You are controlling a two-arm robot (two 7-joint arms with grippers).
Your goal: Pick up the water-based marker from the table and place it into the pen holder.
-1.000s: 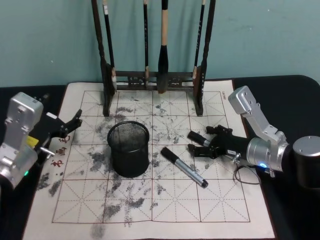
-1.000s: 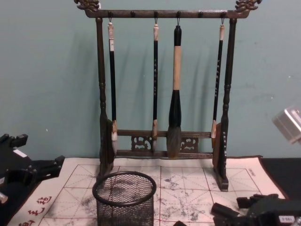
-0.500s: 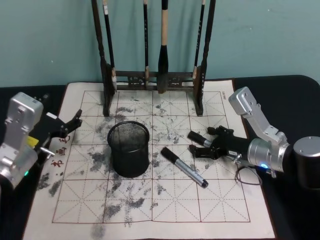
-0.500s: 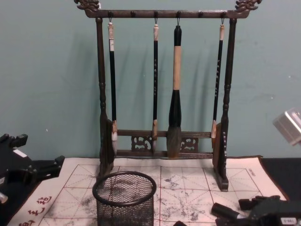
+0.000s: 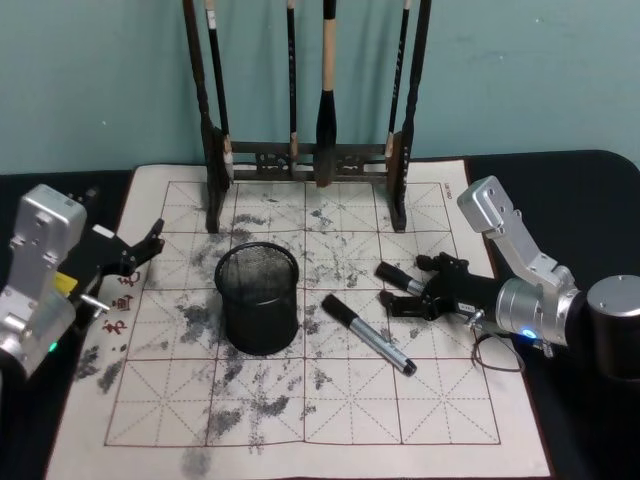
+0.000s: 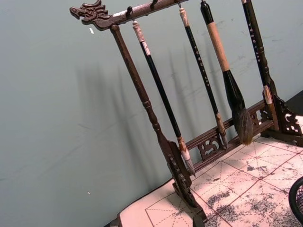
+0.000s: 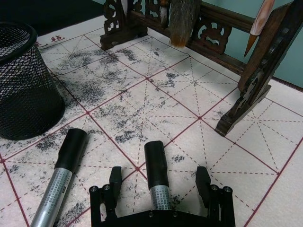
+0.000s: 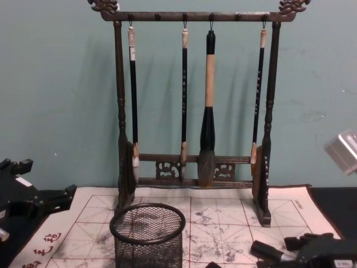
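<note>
Two markers lie on the mat [image 5: 330,410]. The right gripper [image 7: 158,176], jaws apart, straddles one marker [image 7: 156,163] right of the pen holder [image 5: 258,320]; it should close squarely on the barrel and lift clear of the second marker [image 5: 368,335]. The left gripper [image 5: 140,250] sits parked by the mat's left edge.

Marker [image 7: 155,163]: black-capped, silver, flat between my right gripper's [image 7: 158,176] spread fingers.
Pen holder [image 5: 258,300]: black mesh, upright, left of it.
</note>
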